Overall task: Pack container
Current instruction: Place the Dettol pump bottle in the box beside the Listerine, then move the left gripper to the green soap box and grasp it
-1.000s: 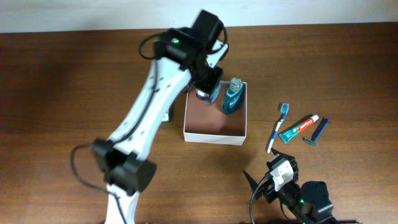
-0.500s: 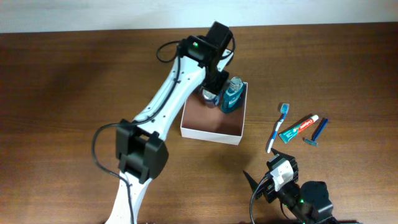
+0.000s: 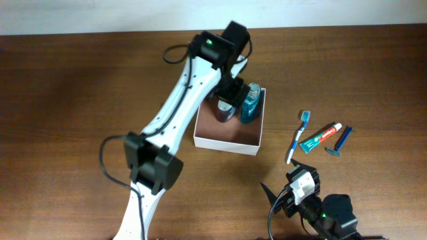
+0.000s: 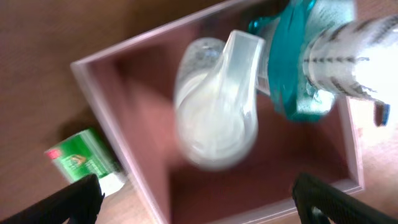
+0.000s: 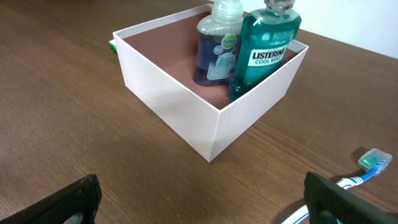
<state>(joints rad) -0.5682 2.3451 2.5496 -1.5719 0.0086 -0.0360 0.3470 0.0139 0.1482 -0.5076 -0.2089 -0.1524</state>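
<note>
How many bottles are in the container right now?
2. The soap pump bottle and the teal mouthwash bottle stand upright side by side at one end of the container. The wrist views show nothing else inside.

Container point(image 5: 168, 102) white walls, reddish-brown inside; mouthwash bottle point(image 5: 264, 53) teal; soap box point(image 4: 84, 158) green.

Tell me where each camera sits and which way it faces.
Overhead: above the table, looking straight down on the container; left arm, right arm show.
Left wrist: above the container, facing down into it; open left gripper at frame bottom.
Right wrist: low over the table, facing the container's corner; open right gripper at frame bottom.
Shared: all show the container, Listerine bottle and soap pump bottle.
</note>
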